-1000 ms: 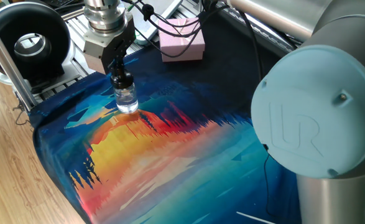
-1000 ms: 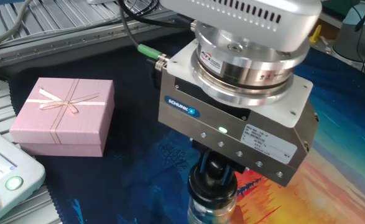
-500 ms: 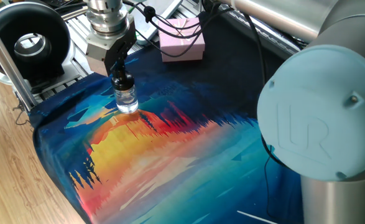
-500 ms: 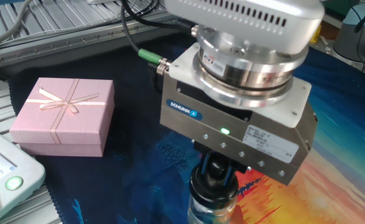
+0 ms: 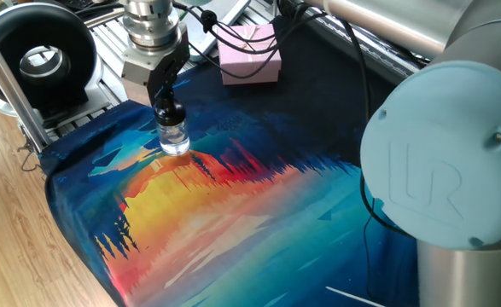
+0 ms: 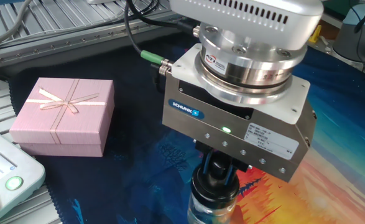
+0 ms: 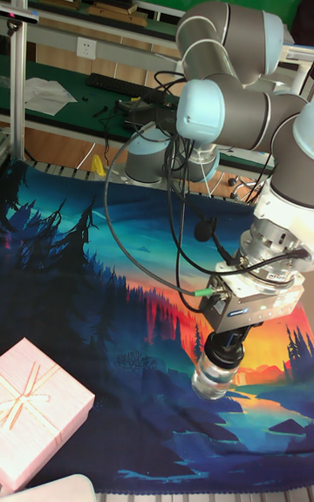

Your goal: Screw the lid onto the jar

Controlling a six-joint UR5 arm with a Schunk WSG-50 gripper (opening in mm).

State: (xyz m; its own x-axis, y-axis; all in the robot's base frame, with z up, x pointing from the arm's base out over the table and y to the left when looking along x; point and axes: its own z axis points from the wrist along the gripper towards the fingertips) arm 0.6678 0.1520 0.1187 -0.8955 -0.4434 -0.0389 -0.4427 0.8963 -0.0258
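On the painted cloth [image 5: 233, 213], near its far left corner, the jar [image 5: 173, 139] stands upright with the lid [image 5: 168, 112] seated on its neck, and the gripper [image 5: 166, 104] reaches straight down over it, fingers closed tight on the black cap. Compared with a second ago, the gripper body has turned a little about its upright axis: the green plug [image 6: 150, 57] on its side sits further round, and the big grey arm joint [image 5: 442, 162] in the foreground has drifted rightward. The jar itself has not shifted on the cloth.

The cloth shows a sunset forest scene in blue, orange and red, spread over a table with a metal edge [image 5: 20, 230] and slotted metal rails [image 6: 39, 25]. Behind, the tall view shows green shelving and a keyboard [image 7: 122, 84].

A pink gift box [image 6: 64, 115] with a ribbon bow lies well apart from the jar, clear of the arm. A black round fan-like unit [image 5: 37, 55] sits off the cloth's corner. Cables [image 7: 139, 206] loop down from the arm to the wrist.
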